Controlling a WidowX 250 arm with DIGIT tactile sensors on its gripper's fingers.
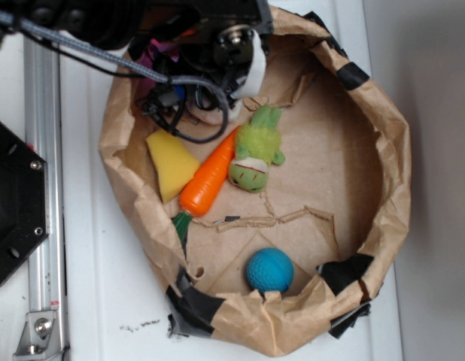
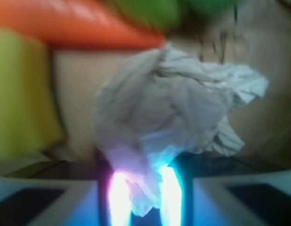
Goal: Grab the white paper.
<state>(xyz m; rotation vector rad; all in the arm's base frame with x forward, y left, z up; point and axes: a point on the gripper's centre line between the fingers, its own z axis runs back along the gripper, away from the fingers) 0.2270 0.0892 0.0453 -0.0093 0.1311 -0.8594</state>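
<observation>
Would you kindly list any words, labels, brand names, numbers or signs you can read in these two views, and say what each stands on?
None: no legible text in either view.
The white paper between the gripper fingers is blank in the blurred wrist view.
The carrot, blue ball, yellow sponge, green plush toy and brown paper bag carry no print.

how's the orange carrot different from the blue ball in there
The orange plastic toy carrot is long and tapered, lying at a slant; the round blue ball is a dimpled sphere. The carrot rests against the yellow sponge wedge and the green plush toy; the ball sits alone near the rim. Both lie inside the brown paper bag.
</observation>
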